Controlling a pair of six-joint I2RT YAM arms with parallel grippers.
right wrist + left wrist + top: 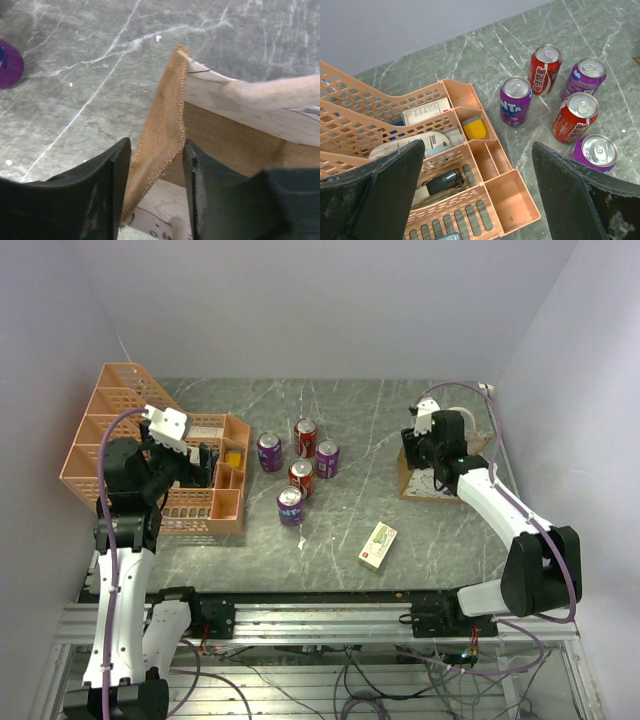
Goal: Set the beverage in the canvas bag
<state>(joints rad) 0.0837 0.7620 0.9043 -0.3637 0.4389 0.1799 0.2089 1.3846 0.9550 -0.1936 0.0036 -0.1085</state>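
Several beverage cans, red and purple, stand grouped mid-table: a purple can (269, 451), a red can (305, 437) and others; the left wrist view shows them too, such as the purple one (515, 101). The canvas bag (425, 483) sits at the right, mostly under my right arm. My right gripper (420, 445) is partly open, its jaws astride the bag's tan woven wall (162, 125), with a gap still showing; a cream handle (270, 92) crosses the bag's mouth. My left gripper (477, 147) is wide open and empty, hovering over the orange rack, left of the cans.
The orange mesh rack (110, 430) with small items fills the left side, and its middle compartments lie under my left jaws. A small flat box (378, 545) lies near the front middle. Walls close in on three sides.
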